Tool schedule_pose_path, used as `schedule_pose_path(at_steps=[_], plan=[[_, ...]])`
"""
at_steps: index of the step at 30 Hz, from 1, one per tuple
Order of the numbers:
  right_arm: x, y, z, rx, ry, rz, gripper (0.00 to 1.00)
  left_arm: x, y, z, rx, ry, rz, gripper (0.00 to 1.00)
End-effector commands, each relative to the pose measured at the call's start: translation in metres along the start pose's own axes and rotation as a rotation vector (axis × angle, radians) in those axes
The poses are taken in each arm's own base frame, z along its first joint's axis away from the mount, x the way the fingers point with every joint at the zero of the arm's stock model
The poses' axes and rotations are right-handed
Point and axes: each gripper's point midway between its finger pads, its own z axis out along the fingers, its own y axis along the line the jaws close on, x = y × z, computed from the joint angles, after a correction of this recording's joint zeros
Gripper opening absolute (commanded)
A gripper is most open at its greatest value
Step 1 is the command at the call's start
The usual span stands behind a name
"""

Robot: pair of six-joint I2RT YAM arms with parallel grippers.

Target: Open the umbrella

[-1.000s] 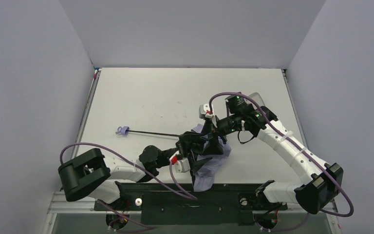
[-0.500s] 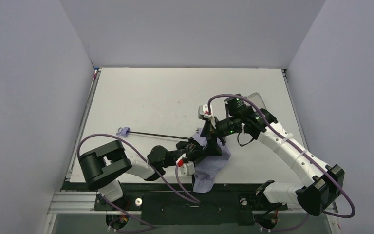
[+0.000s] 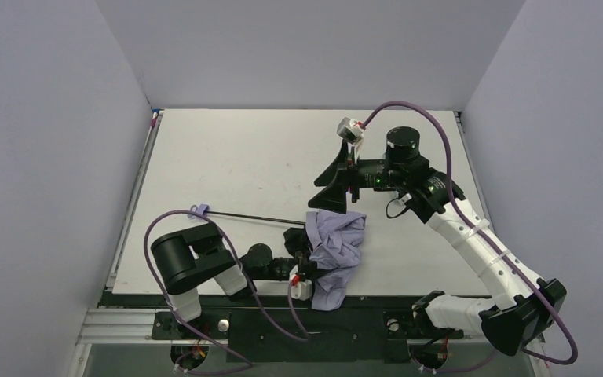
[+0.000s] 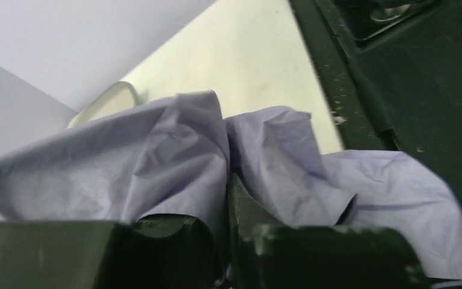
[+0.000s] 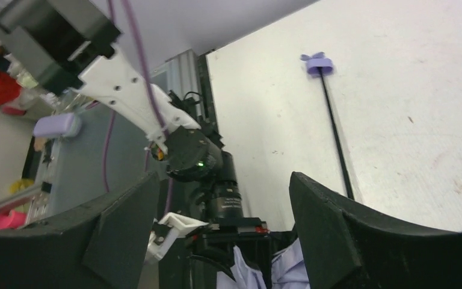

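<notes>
The umbrella [image 3: 336, 247] lies unopened on the counter [image 3: 235, 157]. Its small lavender handle [image 3: 199, 210] is at the left, and the thin black shaft [image 3: 255, 217] runs right into crumpled lavender cloth near the front edge. The left claw [image 4: 226, 201], low on the counter, is pinched together on a fold of that cloth. The right claw [image 3: 336, 185] hangs close to the cloth's far side, fingers wide apart, holding nothing.

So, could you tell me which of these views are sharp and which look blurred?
Top external view: sharp and evenly lit, with soft shadows by the umbrella. Left wrist view: the left gripper, shut on its fabric, is dark and out of focus. Right wrist view: the right gripper is blurred and shadowed; the handle beyond is crisp.
</notes>
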Motion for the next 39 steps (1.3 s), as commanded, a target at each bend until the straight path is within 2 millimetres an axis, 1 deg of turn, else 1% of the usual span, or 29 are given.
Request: schedule_pose_path(at_steps=[1, 2, 3, 4, 5, 6, 7, 8, 9, 10, 11, 12, 13, 15, 18, 19, 20, 21, 22, 23, 24, 25, 26, 27, 28, 29, 31, 35, 39], plan=[[0.006, -0.043, -0.013, 0.175, 0.061, -0.049, 0.74, -0.023, 0.042, -0.007, -0.127, -0.026, 0.053, 0.30], [0.022, -0.053, -0.021, 0.221, 0.120, -0.025, 0.73, -0.036, 0.059, -0.013, -0.168, -0.045, 0.072, 0.39], [0.026, -0.063, -0.026, 0.251, 0.149, -0.090, 0.73, -0.032, 0.059, -0.015, -0.155, -0.014, 0.044, 0.52], [0.033, -0.070, -0.033, 0.280, 0.177, -0.083, 0.73, -0.048, 0.078, -0.023, -0.196, -0.035, 0.059, 0.65], [0.035, -0.076, -0.037, 0.299, 0.189, -0.115, 0.73, -0.040, 0.074, -0.026, -0.162, 0.010, 0.002, 0.72], [0.036, -0.082, -0.042, 0.320, 0.198, -0.112, 0.72, -0.062, 0.092, -0.033, -0.190, -0.024, 0.014, 0.85], [0.034, -0.088, -0.045, 0.345, 0.204, -0.133, 0.72, -0.051, 0.083, -0.038, -0.153, 0.038, -0.042, 0.89], [0.036, -0.093, -0.045, 0.356, 0.219, -0.127, 0.71, -0.070, 0.096, -0.048, -0.185, 0.015, -0.031, 0.94], [0.030, -0.096, -0.046, 0.371, 0.219, -0.150, 0.71, -0.065, 0.090, -0.053, -0.162, 0.054, -0.070, 0.95], [0.031, -0.099, -0.043, 0.372, 0.235, -0.147, 0.70, -0.083, 0.102, -0.064, -0.200, 0.032, -0.050, 0.96], [0.022, -0.103, -0.044, 0.399, 0.233, -0.173, 0.70, -0.078, 0.095, -0.071, -0.184, 0.077, -0.086, 0.97], [0.023, -0.105, -0.037, 0.397, 0.248, -0.179, 0.69, -0.095, 0.106, -0.083, -0.230, 0.063, -0.066, 0.97], [0.015, -0.105, -0.031, 0.411, 0.251, -0.216, 0.69, -0.085, 0.097, -0.092, -0.217, 0.124, -0.115, 0.97], [0.005, -0.109, -0.018, 0.439, 0.269, -0.289, 0.66, -0.087, 0.104, -0.114, -0.299, 0.181, -0.163, 1.00], [-0.008, -0.113, 0.007, 0.455, 0.299, -0.393, 0.63, -0.090, 0.141, -0.161, -0.585, 0.268, -0.324, 0.97], [-0.014, -0.103, 0.015, 0.444, 0.313, -0.423, 0.62, -0.091, 0.150, -0.171, -0.653, 0.278, -0.366, 0.97], [-0.004, -0.110, 0.028, 0.426, 0.365, -0.421, 0.59, -0.094, 0.168, -0.192, -0.789, 0.298, -0.457, 0.97], [-0.005, -0.101, 0.037, 0.395, 0.388, -0.426, 0.57, -0.089, 0.180, -0.213, -0.889, 0.324, -0.501, 0.97], [0.000, -0.105, 0.049, 0.375, 0.418, -0.424, 0.56, -0.098, 0.189, -0.223, -0.950, 0.297, -0.584, 0.97], [0.012, -0.101, 0.058, 0.342, 0.457, -0.415, 0.54, -0.093, 0.202, -0.249, -1.059, 0.307, -0.615, 0.97], [0.024, -0.107, 0.069, 0.322, 0.496, -0.412, 0.54, -0.099, 0.208, -0.258, -1.107, 0.271, -0.688, 0.97], [0.034, -0.102, 0.078, 0.295, 0.526, -0.419, 0.53, -0.093, 0.218, -0.286, -1.221, 0.287, -0.718, 0.97], [0.049, -0.109, 0.087, 0.273, 0.567, -0.417, 0.53, -0.095, 0.221, -0.294, -1.262, 0.273, -0.782, 0.97], [0.066, -0.111, 0.097, 0.247, 0.607, -0.409, 0.53, -0.089, 0.226, -0.318, -1.356, 0.286, -0.808, 0.97], [0.073, -0.113, 0.102, 0.231, 0.630, -0.420, 0.53, -0.091, 0.227, -0.323, -1.373, 0.270, -0.851, 0.97], [0.091, -0.115, 0.109, 0.209, 0.679, -0.410, 0.53, -0.086, 0.230, -0.345, -1.457, 0.279, -0.867, 0.97], [0.112, -0.119, 0.117, 0.180, 0.741, -0.414, 0.53, -0.084, 0.232, -0.371, -1.563, 0.285, -0.912, 0.97], [0.147, -0.128, 0.130, 0.148, 0.848, -0.436, 0.53, -0.062, 0.221, -0.403, -1.700, 0.351, -1.066, 0.97], [0.170, -0.143, 0.141, 0.151, 0.907, -0.435, 0.54, -0.053, 0.219, -0.408, -1.700, 0.341, -1.119, 0.97]])
